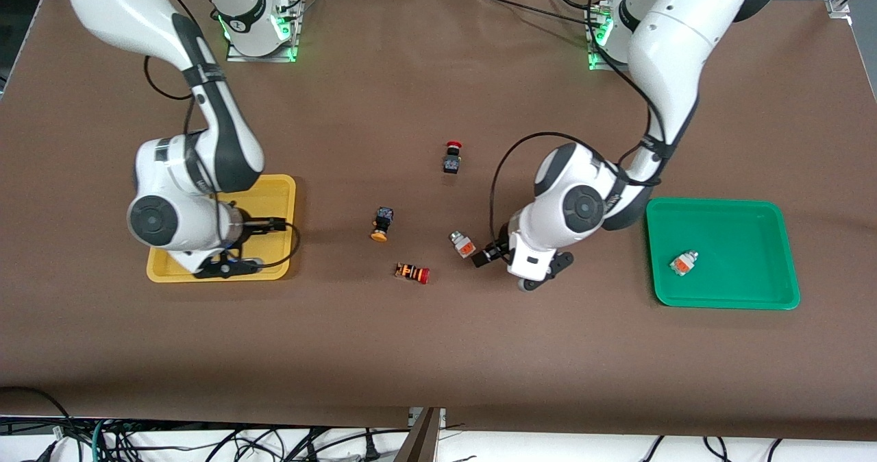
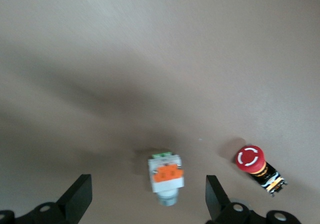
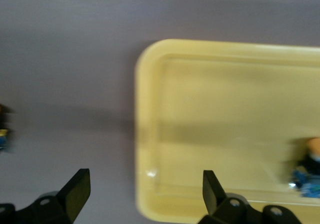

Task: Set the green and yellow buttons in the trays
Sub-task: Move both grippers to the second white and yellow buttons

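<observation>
While lying on table, silver-white button (image 2: 166, 176) shows squarish orange face.

Plenty of open brown tabletop (image 1: 438, 352) toward the front camera. Mid-table is busier: white-bodied button (image 2: 166, 176) lying below the spread fingers (image 2: 79, 196) of the left gripper (image 2: 147, 201), bare cloth all around it, red-capped striped button (image 2: 260, 166) well away from the fingers. Black yellow-capped button (image 1: 381, 223) and black red-capped button (image 1: 452, 157) well apart. Right gripper (image 3: 142, 191) spread wide over the yellow tray's rim (image 3: 145, 134).
</observation>
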Robot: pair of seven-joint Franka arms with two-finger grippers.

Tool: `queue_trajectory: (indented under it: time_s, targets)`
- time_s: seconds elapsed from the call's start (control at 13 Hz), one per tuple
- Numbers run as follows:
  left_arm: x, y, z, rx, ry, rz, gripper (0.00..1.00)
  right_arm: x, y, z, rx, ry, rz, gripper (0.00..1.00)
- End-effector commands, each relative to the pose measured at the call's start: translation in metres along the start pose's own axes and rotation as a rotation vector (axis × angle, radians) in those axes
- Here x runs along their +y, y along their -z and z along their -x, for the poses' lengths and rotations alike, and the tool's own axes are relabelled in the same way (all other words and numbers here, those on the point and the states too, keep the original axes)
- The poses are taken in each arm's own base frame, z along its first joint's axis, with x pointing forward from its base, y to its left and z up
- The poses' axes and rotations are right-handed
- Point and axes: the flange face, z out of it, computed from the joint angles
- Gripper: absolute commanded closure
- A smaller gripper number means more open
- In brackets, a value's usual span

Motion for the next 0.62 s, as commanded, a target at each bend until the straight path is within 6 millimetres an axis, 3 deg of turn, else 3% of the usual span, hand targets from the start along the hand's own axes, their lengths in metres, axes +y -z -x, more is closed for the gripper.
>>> queue_trajectory:
  time_s: [0.0,0.23,0.54]
  targets:
    - [0.015,-0.021,0.015,0.011,0.022,0.023,0.0,-0.043,0.002,0.005,0.017,-0.063,-0.044,0.01]
    - [0.015,-0.03,0.02,0.011,0.017,0.011,0.0,-0.096,-0.012,0.012,0.05,-0.146,-0.046,0.01]
    - [0.014,-0.072,0.038,0.06,-0.038,-0.025,0.0,-0.158,-0.038,0.02,0.105,-0.253,-0.057,0.01]
